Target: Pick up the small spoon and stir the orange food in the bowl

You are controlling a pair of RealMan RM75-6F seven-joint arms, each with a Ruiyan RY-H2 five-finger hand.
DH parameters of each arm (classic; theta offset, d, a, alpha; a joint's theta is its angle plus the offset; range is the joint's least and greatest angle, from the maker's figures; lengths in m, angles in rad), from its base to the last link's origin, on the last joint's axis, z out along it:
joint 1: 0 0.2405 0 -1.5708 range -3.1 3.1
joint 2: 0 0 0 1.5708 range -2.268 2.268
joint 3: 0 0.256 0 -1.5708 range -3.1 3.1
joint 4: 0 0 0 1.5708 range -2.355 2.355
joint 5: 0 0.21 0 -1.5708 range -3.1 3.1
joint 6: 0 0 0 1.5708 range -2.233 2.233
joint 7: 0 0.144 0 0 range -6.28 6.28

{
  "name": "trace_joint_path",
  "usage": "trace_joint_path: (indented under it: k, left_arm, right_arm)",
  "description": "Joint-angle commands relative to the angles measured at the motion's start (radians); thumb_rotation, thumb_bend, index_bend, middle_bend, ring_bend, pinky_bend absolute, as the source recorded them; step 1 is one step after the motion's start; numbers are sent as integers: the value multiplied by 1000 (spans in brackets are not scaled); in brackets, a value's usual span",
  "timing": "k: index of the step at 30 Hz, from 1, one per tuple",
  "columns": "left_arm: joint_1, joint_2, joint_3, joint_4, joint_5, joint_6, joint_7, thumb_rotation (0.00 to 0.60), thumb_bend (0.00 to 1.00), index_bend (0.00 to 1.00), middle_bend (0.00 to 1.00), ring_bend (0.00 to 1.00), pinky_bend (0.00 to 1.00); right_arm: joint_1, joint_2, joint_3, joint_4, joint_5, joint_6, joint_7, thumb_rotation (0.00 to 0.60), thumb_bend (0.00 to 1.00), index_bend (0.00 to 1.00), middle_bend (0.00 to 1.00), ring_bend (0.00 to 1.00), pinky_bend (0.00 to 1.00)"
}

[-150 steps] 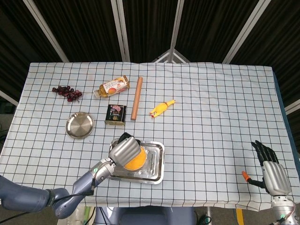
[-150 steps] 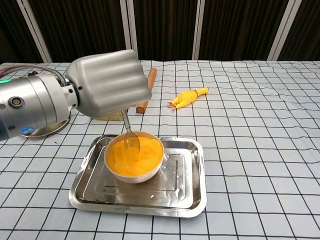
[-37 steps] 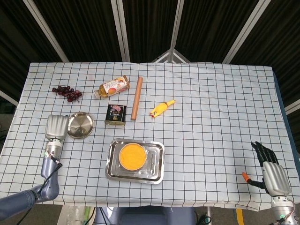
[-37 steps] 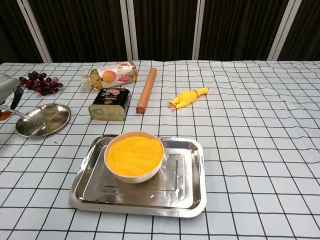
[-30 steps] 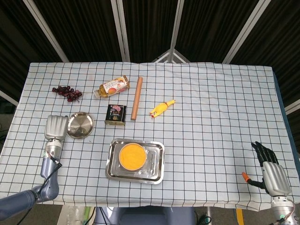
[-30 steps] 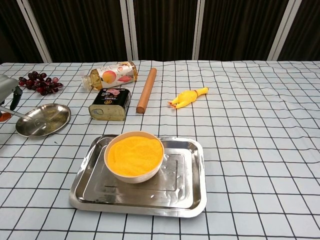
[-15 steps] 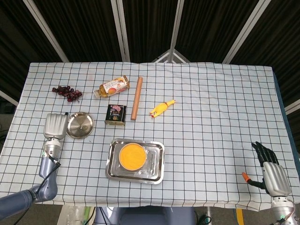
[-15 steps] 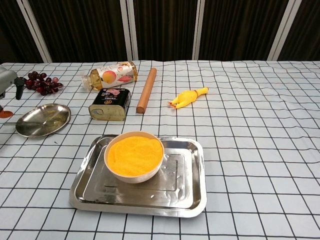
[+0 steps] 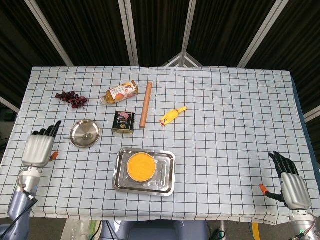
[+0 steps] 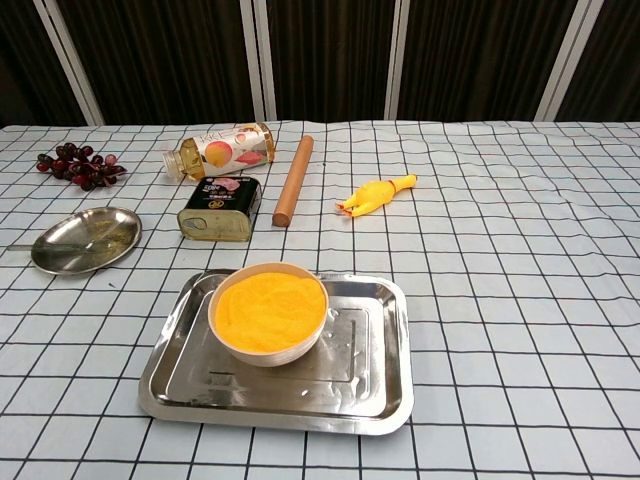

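Bowl [image 10: 267,312] of orange food in steel tray [image 10: 375,385], centre front. Small spoon [image 9: 80,136] lying in round steel dish [image 9: 84,133], at 10 o'clock from bowl. Tin [image 10: 222,209], rolling pin [image 10: 293,179], bottle [image 10: 221,149] at 12, grapes [image 10: 76,166] at 10, yellow toy [image 10: 376,194] at 1. Labels unreadable. Head view only: left hand [image 9: 38,148] and right hand [image 9: 290,182], fingers apart, empty.

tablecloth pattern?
White tablecloth with a black grid of squares; clearest in the chest view.
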Motion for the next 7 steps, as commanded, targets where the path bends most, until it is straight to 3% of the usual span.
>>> trace_joint_path:
  k: [1,7]
  left_arm:
    - [99,71,86,-53,115,99,-116,600,92,0,0,0,35]
    - [209,94,145,7,241,220,-298,600,84,0,0,0,34]
  right_arm:
    - [0,-4,1,6,-4,6,-14,600,317,0,0,0,0]
    - [-2,-17,2,18,-15,21,-34,600,317,0,0,0,0]
